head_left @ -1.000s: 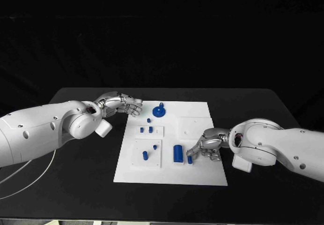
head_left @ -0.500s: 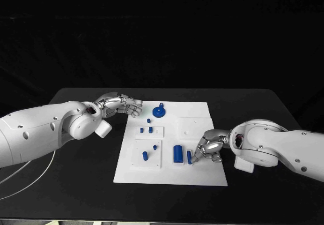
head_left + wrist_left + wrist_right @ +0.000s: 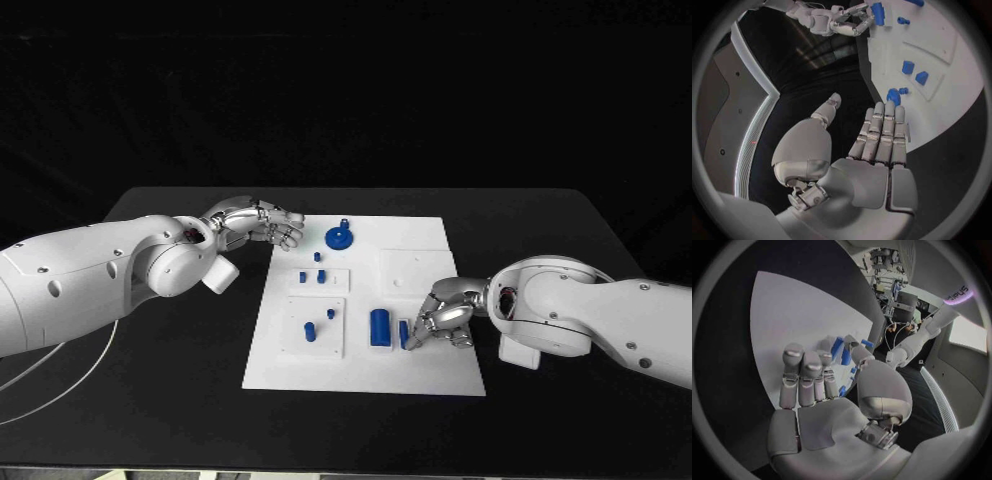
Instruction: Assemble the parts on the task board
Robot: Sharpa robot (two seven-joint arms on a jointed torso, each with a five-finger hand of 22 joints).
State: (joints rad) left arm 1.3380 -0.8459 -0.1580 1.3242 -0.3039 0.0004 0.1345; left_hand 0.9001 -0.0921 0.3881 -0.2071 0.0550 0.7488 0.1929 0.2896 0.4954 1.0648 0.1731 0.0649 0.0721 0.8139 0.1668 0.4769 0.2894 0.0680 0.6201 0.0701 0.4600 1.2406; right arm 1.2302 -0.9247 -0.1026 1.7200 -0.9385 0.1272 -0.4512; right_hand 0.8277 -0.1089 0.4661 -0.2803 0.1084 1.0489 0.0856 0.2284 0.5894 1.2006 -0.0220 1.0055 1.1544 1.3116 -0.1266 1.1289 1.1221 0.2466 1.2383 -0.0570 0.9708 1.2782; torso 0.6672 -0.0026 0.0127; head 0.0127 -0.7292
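While the left hand (image 3: 263,224) hovers open-fingered beside the task board (image 3: 433,375), the right hand (image 3: 444,318) hovers over a small blue part (image 3: 405,334).

right robot hand (image 3: 444,318) hovering over small blue part (image 3: 405,334)

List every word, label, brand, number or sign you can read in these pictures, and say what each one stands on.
"sharpa", partly cut off and bent by the lens: on the robot's body, right wrist view.
Task board: no print that can be read.
Blue parts: no markings to be seen.
Left hand, right hand and the white arms: no lettering that can be read.
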